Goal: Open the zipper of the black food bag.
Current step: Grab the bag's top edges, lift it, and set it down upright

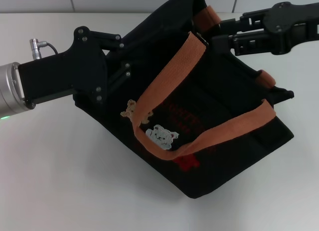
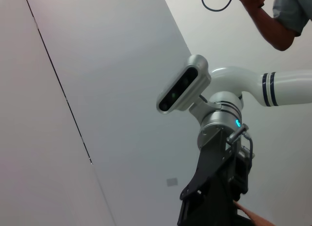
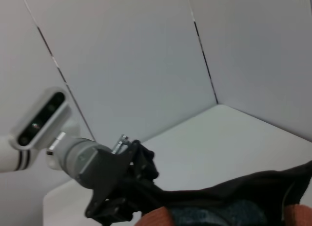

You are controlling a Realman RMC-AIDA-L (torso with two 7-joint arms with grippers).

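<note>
Red print on the black food bag (image 1: 219,116), partly under a handle and not readable; red block below it near 6 o'clock. Tan bear patch (image 1: 131,109) and white bear patch (image 1: 162,137) on the front, toward 9 o'clock of the print. Boxy black fabric, tilted, held up above the white surface (image 1: 60,181) at mid-frame in the head view. Two orange-brown webbing handles (image 1: 172,74), one looping across the front, the other showing at 12 and 3 o'clock. Zipper not made out against the dark cloth. Left end effector (image 1: 122,66) pressed against the bag's edge at 9 to 10 o'clock; fingers merge with the fabric, so apart or together cannot be told. Right end effector (image 1: 217,34) at the bag's top near 1 o'clock, beside the handle; grip likewise cannot be told.
</note>
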